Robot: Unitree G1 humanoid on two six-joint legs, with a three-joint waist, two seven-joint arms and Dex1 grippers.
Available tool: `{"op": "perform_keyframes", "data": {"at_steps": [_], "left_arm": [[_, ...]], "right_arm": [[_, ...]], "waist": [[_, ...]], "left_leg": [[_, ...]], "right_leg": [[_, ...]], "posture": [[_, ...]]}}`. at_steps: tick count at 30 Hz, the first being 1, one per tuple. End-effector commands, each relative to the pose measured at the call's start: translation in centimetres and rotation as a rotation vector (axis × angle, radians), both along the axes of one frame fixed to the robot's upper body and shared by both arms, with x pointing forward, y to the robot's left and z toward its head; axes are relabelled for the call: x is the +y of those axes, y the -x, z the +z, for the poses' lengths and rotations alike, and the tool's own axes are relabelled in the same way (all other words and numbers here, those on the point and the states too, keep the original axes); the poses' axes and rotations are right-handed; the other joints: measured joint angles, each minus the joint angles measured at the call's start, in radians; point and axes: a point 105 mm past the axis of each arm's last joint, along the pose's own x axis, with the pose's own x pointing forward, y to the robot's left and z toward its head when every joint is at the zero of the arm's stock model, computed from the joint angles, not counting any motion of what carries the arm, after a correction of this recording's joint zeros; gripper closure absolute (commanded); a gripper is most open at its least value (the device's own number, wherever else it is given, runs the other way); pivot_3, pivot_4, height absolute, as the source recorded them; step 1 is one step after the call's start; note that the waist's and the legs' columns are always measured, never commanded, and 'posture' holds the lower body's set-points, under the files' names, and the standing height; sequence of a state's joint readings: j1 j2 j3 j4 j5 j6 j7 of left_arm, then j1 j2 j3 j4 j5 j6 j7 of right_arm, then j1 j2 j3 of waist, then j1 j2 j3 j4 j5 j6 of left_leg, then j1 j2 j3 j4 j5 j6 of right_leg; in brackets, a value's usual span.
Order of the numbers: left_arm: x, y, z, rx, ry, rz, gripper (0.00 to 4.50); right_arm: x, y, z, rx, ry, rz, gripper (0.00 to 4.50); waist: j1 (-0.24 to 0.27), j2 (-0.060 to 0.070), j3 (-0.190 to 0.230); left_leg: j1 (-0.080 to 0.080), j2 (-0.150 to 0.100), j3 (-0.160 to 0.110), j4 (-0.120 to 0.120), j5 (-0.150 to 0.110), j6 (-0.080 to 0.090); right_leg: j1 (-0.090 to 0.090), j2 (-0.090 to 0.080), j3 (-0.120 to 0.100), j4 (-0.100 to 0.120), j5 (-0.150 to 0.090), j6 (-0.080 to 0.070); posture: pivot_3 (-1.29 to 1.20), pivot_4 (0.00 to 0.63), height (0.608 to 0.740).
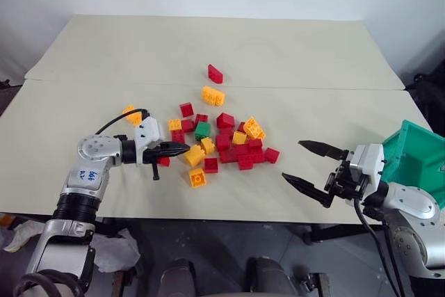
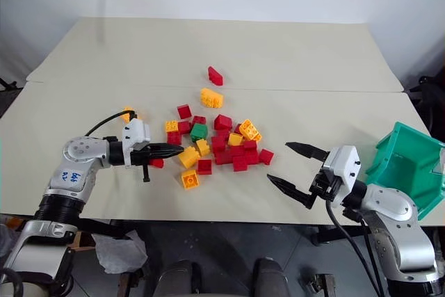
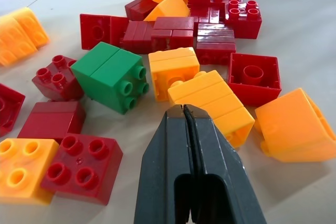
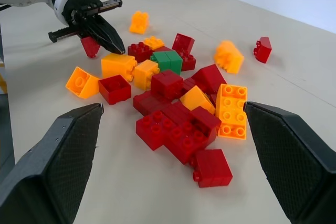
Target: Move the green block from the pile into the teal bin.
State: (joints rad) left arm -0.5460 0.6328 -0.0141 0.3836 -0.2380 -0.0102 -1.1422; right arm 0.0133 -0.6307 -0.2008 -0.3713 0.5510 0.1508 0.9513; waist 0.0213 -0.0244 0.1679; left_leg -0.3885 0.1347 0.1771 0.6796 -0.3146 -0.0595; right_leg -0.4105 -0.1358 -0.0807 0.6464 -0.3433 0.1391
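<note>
The green block [image 1: 202, 130] lies on its side within the pile [image 1: 222, 140] of red and yellow bricks on the table [image 1: 292, 53]. The left gripper [image 1: 182, 149], clenched and empty, points at the pile's near left edge. The right gripper [image 1: 303, 165], fully spread and empty, hovers between the pile and the teal bin [image 1: 417, 158].

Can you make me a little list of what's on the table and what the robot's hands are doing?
green block: in the pile, lying on its side, not held
pile: red and yellow-orange bricks on the table
teal bin: at the table's right edge, tilted
left gripper: shut, empty, tip at the pile's left edge
right gripper: open, empty, right of the pile
</note>
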Motion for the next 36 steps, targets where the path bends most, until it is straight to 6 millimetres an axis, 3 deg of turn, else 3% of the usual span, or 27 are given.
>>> {"op": "perform_keyframes", "data": {"at_steps": [1,3,5,10,14,19,24,30,33,36], "left_arm": [[3.5,0.0,0.9,-0.001,0.081,0.123,4.48],[6.9,1.0,1.6,0.002,0.175,0.219,4.48],[10.1,2.3,1.7,0.003,0.238,0.335,4.1],[14.0,5.2,0.4,0.007,0.24,0.498,2.74],[14.8,7.6,-0.6,0.038,0.242,0.555,1.48],[12.1,8.2,0.0,0.048,0.247,0.481,0.02],[7.6,5.1,2.2,-0.016,0.15,0.303,0.02],[2.1,-1.0,3.4,-0.086,-0.059,0.09,0.02],[0.5,-3.5,3.3,-0.111,-0.166,0.043,0.02],[-0.3,-4.7,3.2,-0.121,-0.208,0.01,0.02]], "right_arm": [[0.0,0.6,1.0,-0.043,0.004,0.018,0.0],[-0.1,0.6,1.0,-0.036,0.002,0.02,0.0],[-0.1,0.5,1.1,-0.018,-0.012,0.027,0.0],[0.1,0.4,1.1,0.003,-0.018,0.05,0.0],[-0.1,0.2,1.0,0.017,-0.006,0.066,0.0],[-0.3,-0.1,0.9,0.024,0.015,0.085,0.0],[-0.1,-0.3,0.9,0.019,0.021,0.099,0.0],[0.2,-0.1,0.7,0.021,0.034,0.11,0.0],[0.2,-0.1,0.8,0.012,0.03,0.095,0.0],[0.3,0.1,0.9,0.006,0.025,0.083,0.0]], "waist": [[-0.005,0.0,0.0],[-0.016,0.0,0.0],[-0.026,0.0,0.0],[-0.02,0.0,0.0],[-0.021,-0.001,0.0],[-0.019,-0.001,0.0],[-0.009,-0.001,0.0],[0.004,-0.001,0.0],[0.001,-0.002,0.0],[-0.002,-0.002,0.0]], "left_leg": [[0.0,0.0,0.0,0.0,0.0,0.0],[0.0,0.0,0.0,0.0,0.0,0.0],[0.0,0.001,0.0,-0.001,0.0,0.0],[0.0,0.001,0.0,-0.001,0.0,0.0],[0.0,0.001,0.0,-0.001,-0.001,0.0],[0.0,0.001,0.0,-0.001,-0.001,0.0],[0.0,0.001,0.0,0.001,-0.001,0.0],[0.0,0.001,0.0,0.001,-0.001,0.0],[-0.001,0.001,0.001,0.001,-0.001,-0.001],[-0.001,0.001,0.001,0.001,-0.001,-0.001]], "right_leg": [[0.0,0.0,0.0,0.001,0.0,0.0],[-0.001,0.0,0.0,0.001,0.0,0.0],[-0.001,0.0,0.0,0.001,0.0,0.0],[-0.001,0.0,0.0,0.001,0.0,0.0],[-0.001,0.0,0.0,0.0,0.0,0.0],[0.0,0.0,0.0,0.0,0.0,0.0],[0.0,0.0,0.0,0.001,0.0,0.0],[0.0,0.001,0.0,0.0,0.0,0.0],[0.0,0.001,0.0,-0.001,0.0,0.0],[-0.001,0.002,0.0,0.0,0.0,0.0]], "posture": [[0.0,0.15,0.74],[0.0,0.15,0.74],[0.0,0.15,0.74],[0.0,0.15,0.74],[0.0,0.15,0.74],[0.0,0.15,0.74],[0.0,0.15,0.74],[0.0,0.15,0.74],[0.0,0.15,0.74],[0.0,0.15,0.74]]}}
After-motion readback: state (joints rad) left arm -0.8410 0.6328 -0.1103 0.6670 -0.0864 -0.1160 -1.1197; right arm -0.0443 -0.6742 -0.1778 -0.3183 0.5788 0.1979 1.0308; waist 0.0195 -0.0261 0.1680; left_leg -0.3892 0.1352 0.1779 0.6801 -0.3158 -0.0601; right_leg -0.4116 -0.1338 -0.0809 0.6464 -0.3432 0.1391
